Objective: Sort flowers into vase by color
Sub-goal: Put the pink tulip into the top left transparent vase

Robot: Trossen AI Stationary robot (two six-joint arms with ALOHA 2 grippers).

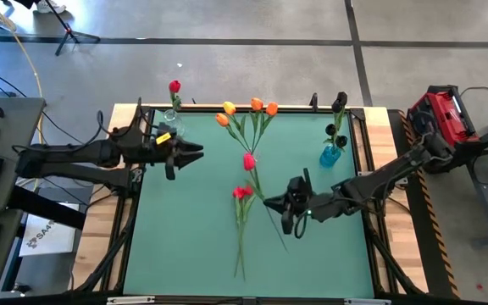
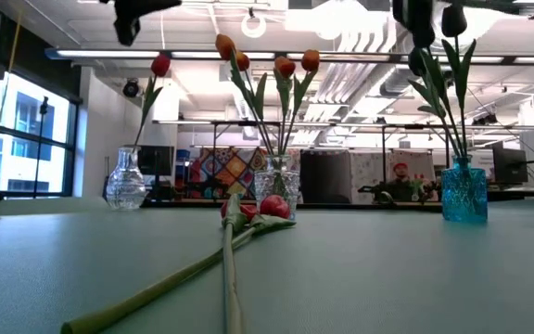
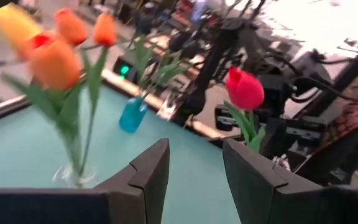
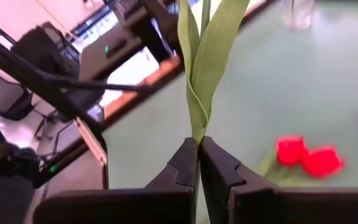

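Pinching a thin green stem, the right gripper (image 4: 197,163) sits clenched at centre-right of the high view, its blocky dark fingers meeting at the base of two long, smooth, blade-shaped leaves. That stem belongs to a red tulip (image 1: 249,161), whose small oval head shows mid-mat in the overhead frame.

Left gripper (image 1: 195,153) hovers at the left side of the mat, its fingers parted and holding nothing.

Mat (image 1: 185,237): flat, matte, pale green, rimmed by a light wooden table edge.

Vases, three along the far edge:
- clear glass bulb vase (image 2: 125,183), upper left, ribbed and round-bellied, one red tulip (image 1: 174,86) upright in it;
- clear glass vase (image 2: 277,188), centre, four orange and yellow tulips (image 1: 248,109) fanned out;
- blue translucent vase (image 1: 330,155), right, holding dark near-black tulips (image 1: 339,103); I count about three, though the heads are hard to separate.

Loose flowers: two red tulips (image 1: 242,192) lie side by side on the mat below centre, heads touching, long wiry stems trailing toward the near edge. In the low view the stems look slender and stiff.

Total red heads seen: four.
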